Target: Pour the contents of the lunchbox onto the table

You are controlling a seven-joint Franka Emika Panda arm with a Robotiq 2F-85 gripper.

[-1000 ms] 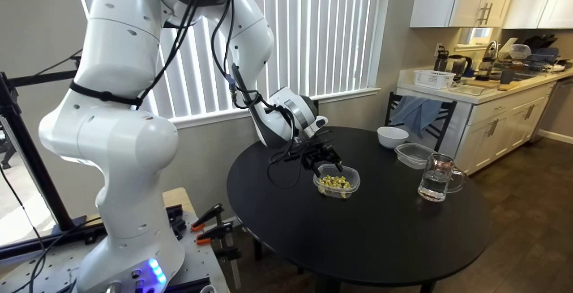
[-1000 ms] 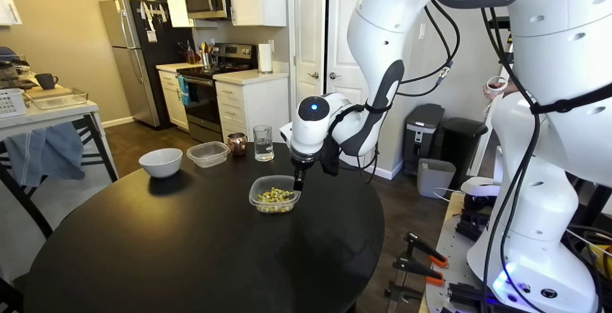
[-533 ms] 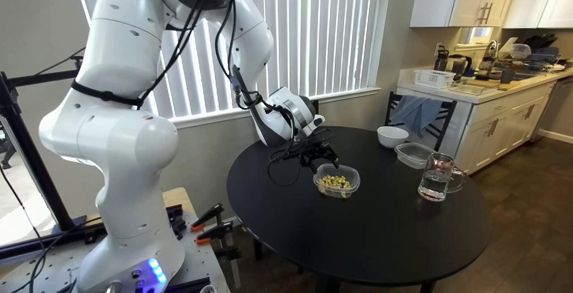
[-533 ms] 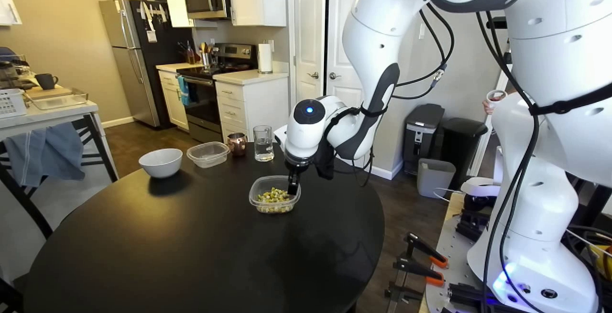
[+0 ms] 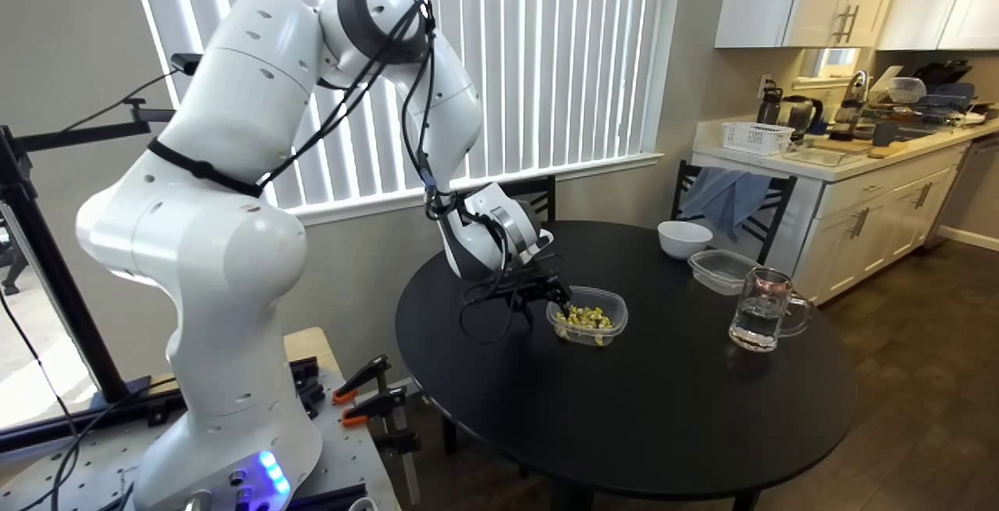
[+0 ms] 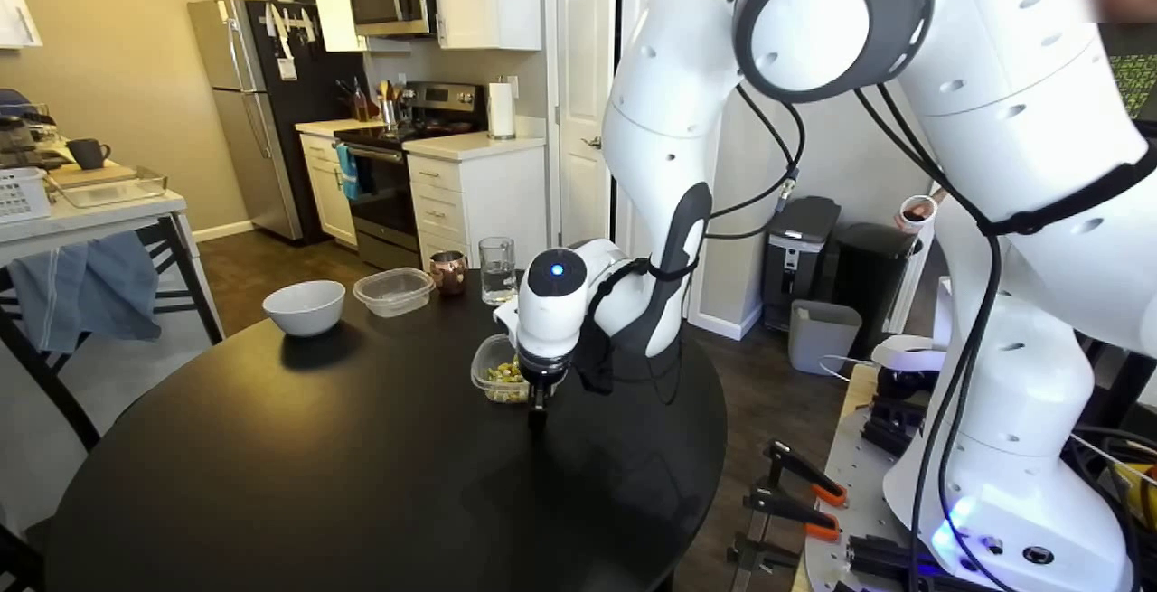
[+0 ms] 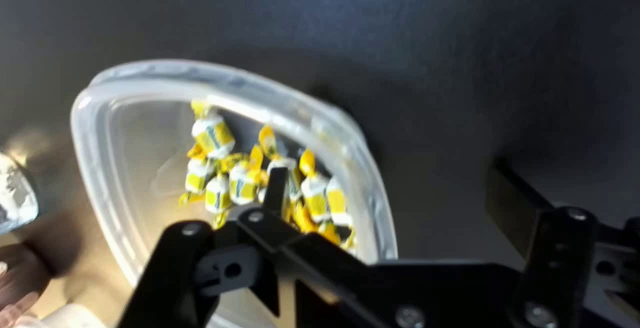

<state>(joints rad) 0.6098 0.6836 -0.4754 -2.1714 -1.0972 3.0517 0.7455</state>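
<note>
The lunchbox, a clear squarish plastic container (image 5: 591, 336), stands upright on the round black table (image 5: 663, 417); it also shows in an exterior view (image 6: 483, 379) and the wrist view (image 7: 367, 183). Its contents, small yellow-and-white wrapped pieces (image 7: 243, 184), lie inside it; they also show in both exterior views (image 5: 587, 317) (image 6: 506, 375). My gripper (image 7: 390, 175) is open at the lunchbox's rim. In the wrist view one finger is over the contents and the other is outside the wall, over the table. In an exterior view the gripper (image 6: 537, 420) hides part of the lunchbox. I cannot tell whether a finger touches it.
A white bowl (image 6: 305, 307), a second clear container (image 6: 395, 292), a copper mug (image 6: 448, 272) and a glass mug with clear liquid (image 6: 498, 271) stand along the table's far side. A chair with a blue cloth (image 5: 722, 197) stands beside the table.
The gripper has moved down and sideways from above the lunchbox to its rim, leftward in an exterior view. The arm has lowered and the lunchbox has stayed in place.
</note>
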